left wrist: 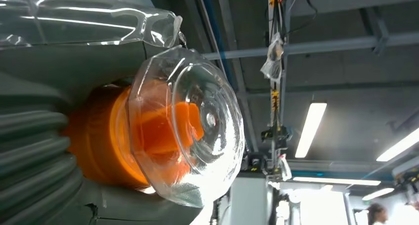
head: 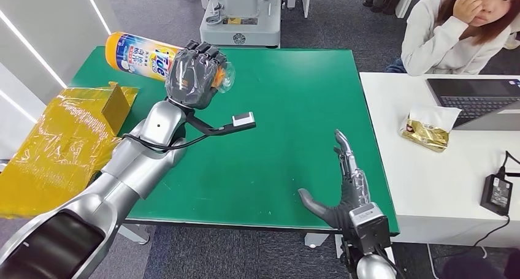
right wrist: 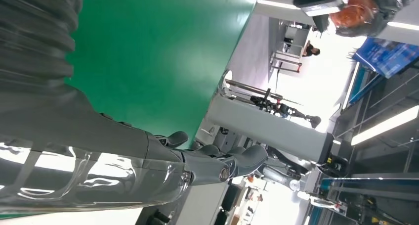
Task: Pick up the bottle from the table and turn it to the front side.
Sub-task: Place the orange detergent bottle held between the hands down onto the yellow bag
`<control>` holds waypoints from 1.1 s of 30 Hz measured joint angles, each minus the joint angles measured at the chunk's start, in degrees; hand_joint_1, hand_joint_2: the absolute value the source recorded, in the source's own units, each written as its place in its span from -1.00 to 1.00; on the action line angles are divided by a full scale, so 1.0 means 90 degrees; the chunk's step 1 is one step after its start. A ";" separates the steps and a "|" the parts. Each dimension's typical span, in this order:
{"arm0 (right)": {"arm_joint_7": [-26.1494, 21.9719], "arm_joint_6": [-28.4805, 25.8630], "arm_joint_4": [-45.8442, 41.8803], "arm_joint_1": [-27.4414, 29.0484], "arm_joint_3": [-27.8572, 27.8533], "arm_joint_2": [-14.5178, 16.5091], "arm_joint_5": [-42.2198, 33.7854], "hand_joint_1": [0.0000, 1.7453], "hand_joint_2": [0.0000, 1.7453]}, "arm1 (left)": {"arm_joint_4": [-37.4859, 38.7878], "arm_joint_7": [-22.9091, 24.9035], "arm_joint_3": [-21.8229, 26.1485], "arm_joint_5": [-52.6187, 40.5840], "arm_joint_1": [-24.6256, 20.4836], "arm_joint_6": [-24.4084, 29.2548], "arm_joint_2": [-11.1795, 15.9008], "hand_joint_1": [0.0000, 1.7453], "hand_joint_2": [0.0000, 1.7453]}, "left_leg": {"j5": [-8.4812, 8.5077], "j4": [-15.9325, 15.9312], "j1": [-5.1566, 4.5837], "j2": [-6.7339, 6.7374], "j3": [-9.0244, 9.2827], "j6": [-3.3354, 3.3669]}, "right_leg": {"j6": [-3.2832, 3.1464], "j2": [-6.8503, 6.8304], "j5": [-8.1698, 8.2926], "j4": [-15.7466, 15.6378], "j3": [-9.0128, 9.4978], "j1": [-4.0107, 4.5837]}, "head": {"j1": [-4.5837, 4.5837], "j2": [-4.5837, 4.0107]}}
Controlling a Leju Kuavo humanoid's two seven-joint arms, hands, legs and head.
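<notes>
Left hand [head: 195,76] gripping bottle [head: 140,56] near capped end, holding it lying sideways, lifted over far left of table [head: 294,107]. Right hand [head: 343,187] hovering open over near edge, holding nothing. Pick-up judged complete; next move: rotating wrist, bringing label front forward.

A green surface [head: 288,107] stands on a grey floor [head: 343,21], beside a white desk [head: 429,187] where a person [head: 454,27] sits, with long ceiling lights [left wrist: 310,128] overhead.
</notes>
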 joint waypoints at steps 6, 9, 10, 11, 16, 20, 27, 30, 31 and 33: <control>-0.0019 0.0094 -0.0031 -0.0015 -0.0048 0.0000 -0.0023 -1.00 1.00 | 0.0153 0.0345 -0.0001 -0.0617 0.0118 0.0007 0.0134 1.00 1.00 | -0.0002 -0.0002 -0.0001 0.0000 -0.0004 0.0000 | 0.0001 0.0001 -0.0002 0.0000 0.0000 0.0000 | 0.0001 0.0000; -0.0058 0.0218 -0.0004 -0.0064 -0.0054 0.0000 -0.0107 -1.00 1.00 | 0.0311 0.0664 0.0001 -0.1112 0.0272 0.0004 0.0279 1.00 1.00 | -0.0003 -0.0003 -0.0001 0.0003 -0.0003 0.0000 | 0.0000 0.0003 -0.0002 0.0000 -0.0001 0.0000 | 0.0001 0.0000; -0.0066 0.0247 0.0013 -0.0087 -0.0057 0.0000 -0.0121 -1.00 1.00 | 0.0393 0.0704 0.0007 -0.1141 0.0335 0.0002 0.0331 1.00 1.00 | -0.0003 -0.0003 -0.0001 0.0003 -0.0003 0.0000 | 0.0000 0.0004 -0.0003 0.0000 -0.0001 0.0000 | 0.0001 0.0000; -0.0068 0.0270 0.0029 -0.0108 -0.0061 0.0000 -0.0122 -1.00 1.00 | 0.0488 0.0720 0.0023 -0.1100 0.0401 -0.0008 0.0385 1.00 1.00 | -0.0003 -0.0003 0.0000 0.0003 -0.0003 0.0000 | 0.0000 0.0004 -0.0003 0.0000 -0.0002 0.0000 | 0.0000 0.0000; -0.0010 0.0367 0.0060 -0.0149 -0.0101 0.0001 -0.0111 -1.00 1.00 | 0.1047 0.0891 0.0331 -0.0785 0.0702 -0.0366 0.0628 1.00 1.00 | -0.0001 -0.0005 0.0002 0.0002 -0.0003 -0.0002 | -0.0001 0.0003 -0.0003 0.0003 -0.0005 0.0002 | -0.0001 0.0000; -0.0018 0.0457 0.0100 -0.0148 -0.0117 0.0001 -0.0096 -1.00 1.00 | 0.1409 0.1393 0.0748 -0.0794 0.0889 -0.0877 0.0781 1.00 1.00 | -0.0001 -0.0005 0.0002 0.0002 -0.0004 -0.0002 | -0.0002 0.0004 -0.0004 0.0003 -0.0006 0.0003 | -0.0001 0.0000; -0.0066 0.0517 0.0249 -0.0154 -0.0114 0.0000 -0.0200 -1.00 1.00 | 0.1745 0.1661 0.1278 -0.0767 0.1125 -0.1163 0.1002 1.00 1.00 | -0.0001 -0.0005 0.0001 -0.0002 -0.0011 -0.0002 | -0.0001 -0.0001 -0.0005 0.0000 -0.0010 0.0003 | 0.0000 0.0000; -0.0075 0.0537 0.0323 -0.0174 -0.0094 0.0000 -0.0234 -1.00 1.00 | 0.1816 0.1614 0.1384 -0.0849 0.1153 -0.1214 0.1067 1.00 1.00 | -0.0001 -0.0005 0.0001 -0.0003 -0.0012 -0.0002 | -0.0001 -0.0002 -0.0005 0.0000 -0.0010 0.0002 | -0.0001 0.0000; -0.0076 0.0538 0.0350 -0.0187 -0.0078 0.0000 -0.0239 -1.00 1.00 | 0.1834 0.1580 0.1402 -0.0884 0.1160 -0.1223 0.1083 1.00 1.00 | -0.0001 -0.0004 0.0001 -0.0003 -0.0012 -0.0002 | -0.0001 -0.0002 -0.0005 0.0000 -0.0010 0.0002 | 0.0000 0.0000; -0.0078 0.0543 0.0399 -0.0217 -0.0048 0.0000 -0.0238 -1.00 1.00 | 0.1865 0.1518 0.1421 -0.0936 0.1165 -0.1246 0.1103 1.00 1.00 | -0.0001 -0.0004 0.0001 -0.0003 -0.0012 -0.0002 | -0.0001 -0.0002 -0.0004 0.0000 -0.0010 0.0002 | 0.0000 0.0000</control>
